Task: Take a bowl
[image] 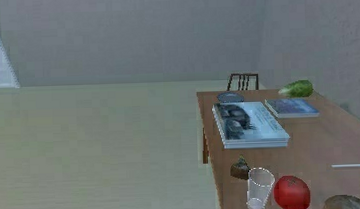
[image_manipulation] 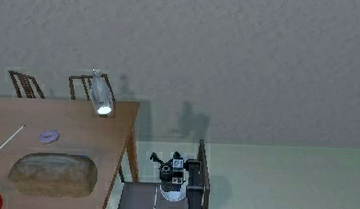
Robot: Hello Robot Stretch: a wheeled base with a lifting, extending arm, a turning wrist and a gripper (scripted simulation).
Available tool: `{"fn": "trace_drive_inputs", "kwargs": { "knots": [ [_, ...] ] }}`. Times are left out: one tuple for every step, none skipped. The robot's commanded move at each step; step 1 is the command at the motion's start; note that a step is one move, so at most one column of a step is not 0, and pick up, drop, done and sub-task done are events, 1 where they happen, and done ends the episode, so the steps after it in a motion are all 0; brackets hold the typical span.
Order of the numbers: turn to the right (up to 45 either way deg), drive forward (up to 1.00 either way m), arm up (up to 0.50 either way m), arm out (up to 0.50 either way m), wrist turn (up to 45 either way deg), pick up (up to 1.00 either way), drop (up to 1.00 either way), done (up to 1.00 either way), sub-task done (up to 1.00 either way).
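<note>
In the arm side view, the arm (image_manipulation: pixel 201 183) rose as a dark bar just off the table's (image_manipulation: pixel 87 129) corner, and the gripper (image_manipulation: pixel 169 164) sat at its end above the floor beside that corner. How its jaws stood could not be told, nor whether it held anything. A pale rounded shape (image_manipulation: pixel 172 190) lay right under the gripper's body, too small to name. On the table's near part lay a brown loaf-like slab (image_manipulation: pixel 52 174). Farther in lay a small bluish disc (image_manipulation: pixel 50 136) and a thin pale stick (image_manipulation: pixel 11 139). At the table's far edge a clear vessel (image_manipulation: pixel 101 93) stood tilted, its contents not discernible, and two chair backs (image_manipulation: pixel 26 83) showed behind that edge. In the forward view, a clear drinking glass (image: pixel 259 187) stood upright on the table's near end, and what it contained could not be made out. A red round thing (image: pixel 291 194) stood just beside it and a small brown lump (image: pixel 240 168) just behind. Mid-table lay a thick book with a photo cover (image: pixel 251 123) with a blue book (image: pixel 291 108) beside it. At the table's far end sat a bluish rounded thing (image: pixel 229 97), possibly the bowl, near a green and white thing (image: pixel 301 88). A dark chair (image: pixel 242 81) stood beyond that end.
</note>
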Motion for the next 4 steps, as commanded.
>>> {"fn": "trace_drive_inputs", "kwargs": {
  "knots": [
    [0.0,0.0,-0.3,0.0,0.0,0.0,0.0,0.0,0.0],
    [0.0,0.0,0.0,0.0,0.0,1.0,0.0,0.0,0.0],
    [0.0,0.0,0.1,0.0,0.0,0.0,0.0,0.0,0.0],
    [0.0,0.0,0.0,0.0,0.0,0.0,0.0,1.0,0.0]
  ]
}}
